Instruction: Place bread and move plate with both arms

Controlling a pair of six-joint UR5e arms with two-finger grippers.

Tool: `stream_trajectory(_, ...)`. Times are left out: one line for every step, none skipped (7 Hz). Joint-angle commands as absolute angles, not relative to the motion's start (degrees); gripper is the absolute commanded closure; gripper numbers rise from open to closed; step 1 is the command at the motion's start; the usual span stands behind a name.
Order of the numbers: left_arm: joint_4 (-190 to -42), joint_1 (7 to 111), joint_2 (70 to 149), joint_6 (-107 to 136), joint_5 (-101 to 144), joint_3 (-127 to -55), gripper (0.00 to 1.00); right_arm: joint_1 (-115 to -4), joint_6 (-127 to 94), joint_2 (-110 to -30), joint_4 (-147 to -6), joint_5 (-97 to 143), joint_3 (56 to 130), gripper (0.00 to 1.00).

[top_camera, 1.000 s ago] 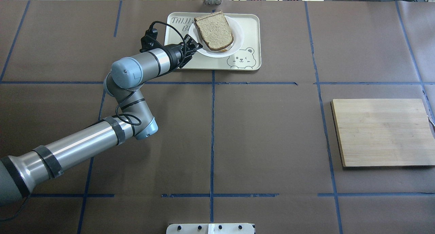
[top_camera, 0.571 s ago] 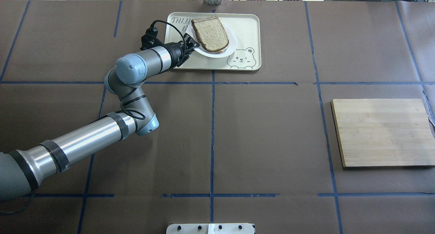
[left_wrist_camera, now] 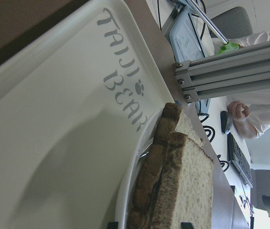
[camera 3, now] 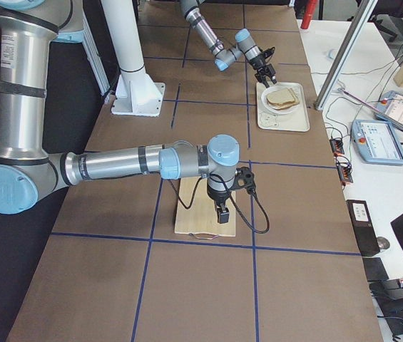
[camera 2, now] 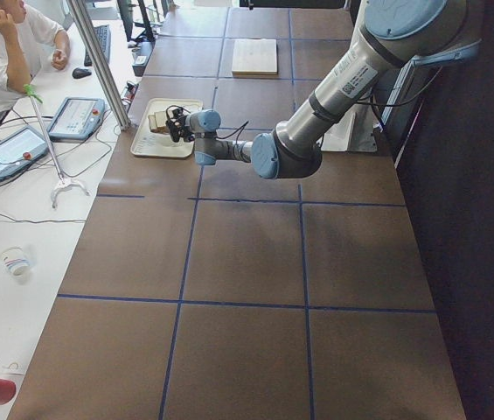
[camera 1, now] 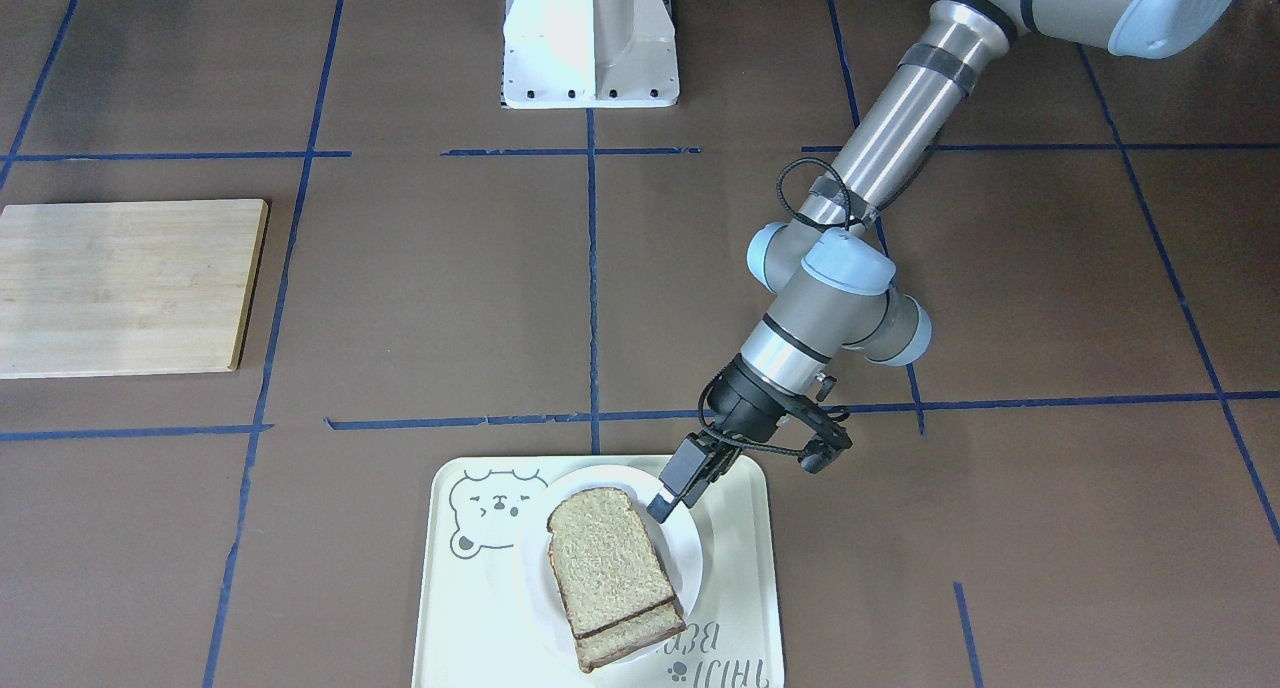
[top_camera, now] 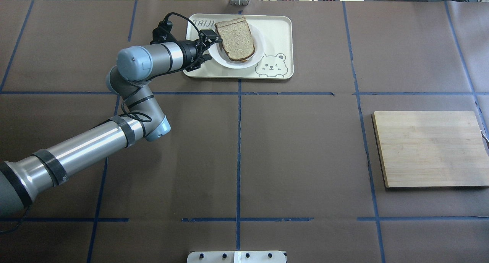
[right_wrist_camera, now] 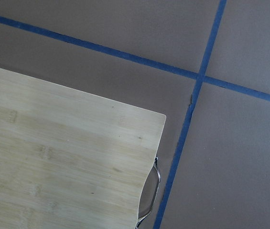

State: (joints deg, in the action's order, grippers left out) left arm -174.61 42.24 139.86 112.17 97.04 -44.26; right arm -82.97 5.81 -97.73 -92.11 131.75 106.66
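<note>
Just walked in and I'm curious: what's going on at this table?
The left arm's end effector is at the rim of the white plate, which carries the bread, two stacked slices, and sits on a cream tray. It is opening and does not grip the plate. The right arm's end effector hangs over a wooden board.

The bread (top_camera: 236, 39) is speckled with dark-brown crust, the plate (top_camera: 250, 63) white, the tray (top_camera: 280, 33) cream.
</note>
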Motion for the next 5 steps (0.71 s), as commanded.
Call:
stream_trajectory(-164.4, 46.7, 131.2, 105.4, 108.7, -58.7, 0.0, -83.0, 5.8, -97.7, -92.1, 131.7, 106.7, 0.0)
stream_trajectory(-155.9, 47.3, 125.5, 97.0, 111.8, -67.8, 0.0, -83.0, 5.7, -97.7, -92.1, 131.7, 106.7, 0.0)
stream_trajectory(-145.8, 51.8, 121.9, 87.9, 117.8, -75.3, 0.0, -83.0, 5.7, -97.8, -92.1, 131.7, 106.7, 0.0)
stream_trajectory(-138.2, 55.8, 117.9, 77.6, 121.7, -81.6, 0.0, -83.0, 5.7, -97.9, -92.1, 131.7, 106.7, 0.0)
stream_trajectory(-133.0, 58.2, 111.2, 64.4, 124.2, -86.3, 0.0, -83.0, 5.7, -98.1, -92.2, 131.7, 106.6, 0.0)
